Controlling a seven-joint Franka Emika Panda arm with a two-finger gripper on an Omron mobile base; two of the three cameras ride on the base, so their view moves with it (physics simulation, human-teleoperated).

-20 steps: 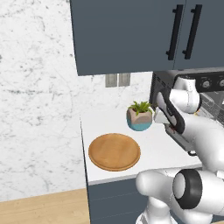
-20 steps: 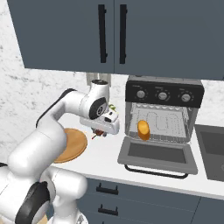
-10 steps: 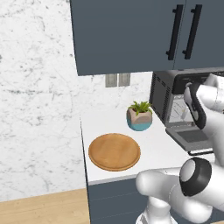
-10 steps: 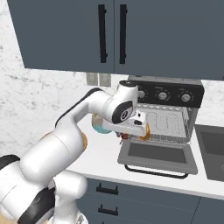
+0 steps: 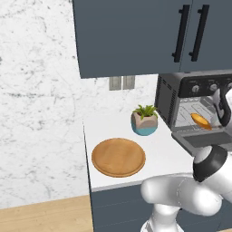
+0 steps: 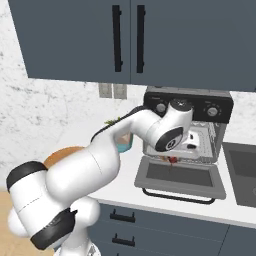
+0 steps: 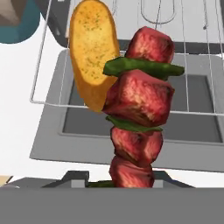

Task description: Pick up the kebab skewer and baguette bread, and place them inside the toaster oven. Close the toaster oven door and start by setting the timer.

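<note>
Close up, kebab skewer (image 7: 139, 117) beside racked baguette bread (image 7: 93, 52).

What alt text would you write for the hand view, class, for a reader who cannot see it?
A kebab skewer of red meat chunks and green pepper pieces, held level in the gripper, rises up the middle of the picture. Behind it the baguette bread lies on the wire rack of the toaster oven, above the lowered toaster oven door.

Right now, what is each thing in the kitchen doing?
kebab skewer: held level in the hand, over the open door.
hand: shut on the kebab skewer.
baguette bread: lying on the oven's wire rack.
toaster oven door: folded down, open.
round wooden board: bare.
cabinet doors: closed.
</note>
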